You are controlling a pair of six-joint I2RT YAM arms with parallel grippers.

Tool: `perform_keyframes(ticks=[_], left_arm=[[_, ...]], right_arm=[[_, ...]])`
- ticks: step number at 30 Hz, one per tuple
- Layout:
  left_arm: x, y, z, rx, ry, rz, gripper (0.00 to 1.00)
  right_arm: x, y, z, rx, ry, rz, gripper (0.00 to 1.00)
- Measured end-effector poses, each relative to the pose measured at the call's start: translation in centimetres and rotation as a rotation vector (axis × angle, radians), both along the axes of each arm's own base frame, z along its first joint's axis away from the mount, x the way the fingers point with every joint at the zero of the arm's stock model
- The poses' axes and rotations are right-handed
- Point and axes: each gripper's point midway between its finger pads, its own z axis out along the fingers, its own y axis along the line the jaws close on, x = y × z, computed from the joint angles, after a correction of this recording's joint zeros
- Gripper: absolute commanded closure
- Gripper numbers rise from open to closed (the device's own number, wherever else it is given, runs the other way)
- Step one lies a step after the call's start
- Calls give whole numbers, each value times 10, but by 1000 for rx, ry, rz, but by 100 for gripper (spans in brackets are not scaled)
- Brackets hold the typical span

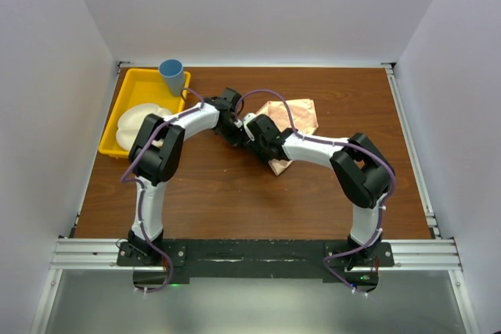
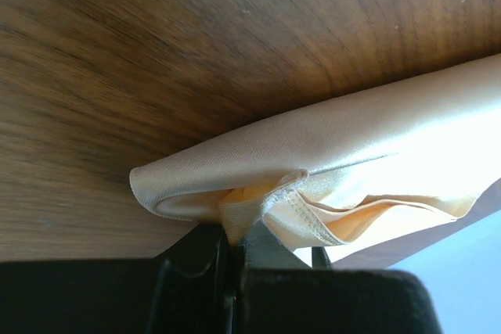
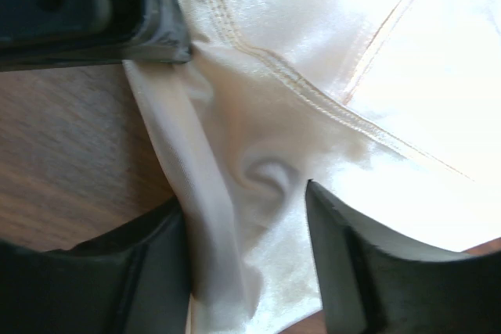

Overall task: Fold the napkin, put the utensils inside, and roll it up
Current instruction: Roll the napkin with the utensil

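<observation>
Your left jaws are pinching shut on the napkin edge above the table. Your right jaws are gaping open around a bunched fold.

Hemmed edge of the peach napkin (stitching plain) in the left claw, wooden table beneath.

One napkin, one tray, one cup, one plate.

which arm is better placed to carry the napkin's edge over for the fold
Left: the left gripper is shut on the napkin at its hem, while the right gripper sits open astride the cloth.
</observation>
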Motion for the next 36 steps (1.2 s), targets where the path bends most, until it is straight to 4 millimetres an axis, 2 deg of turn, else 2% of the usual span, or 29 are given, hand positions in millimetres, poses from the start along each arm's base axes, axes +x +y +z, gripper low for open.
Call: perform_keyframes(ticks=[3, 4, 7, 11, 13, 14, 19, 22, 23, 24, 27, 30, 31, 32, 33, 34, 36], left_arm=[[-1, 1, 0, 5, 10, -12, 100], [-1, 0, 0, 5, 12, -16, 100], [-1, 0, 0, 6, 16, -35, 100], [1, 1, 0, 35, -8, -108, 100], [3, 4, 0, 54, -39, -160, 93], [6, 5, 0, 60, -66, -197, 76], [19, 10, 7, 86, -233, -386, 56], [25, 12, 15, 112, -321, -481, 33], [26, 13, 20, 120, -348, -508, 27], [29, 18, 24, 151, -382, -527, 27], [30, 25, 50, 164, -471, -560, 30], [25, 29, 86, 157, -597, -569, 54], [20, 29, 98, 140, -644, -573, 67], [14, 29, 108, 118, -688, -573, 73], [9, 27, 115, 91, -724, -568, 78], [5, 22, 119, 49, -761, -572, 89], [1, 11, 117, -31, -802, -581, 97]], right_arm=[[3, -1, -2, -17, -15, 5, 62], [3, 0, -2, -18, -16, 11, 70], [1, 5, -5, -6, -2, 29, 80], [-3, 12, -7, 23, 45, 50, 89], [-4, 17, -7, 58, 80, 58, 94], [-5, 20, -7, 82, 101, 62, 94], [-4, 35, -8, 261, 232, 65, 100], [-2, 44, -8, 407, 331, 65, 100], [-3, 46, -8, 448, 361, 65, 100], [-4, 46, -7, 497, 398, 65, 100], [-4, 46, -8, 630, 504, 39, 100], [-8, 48, -10, 732, 595, 24, 100], [-9, 49, -11, 761, 626, 21, 100], [-12, 50, -12, 791, 663, 20, 100], [-14, 51, -13, 816, 696, 18, 100], [-17, 52, -14, 839, 729, 16, 100], [-21, 53, -14, 884, 785, 1, 100]])
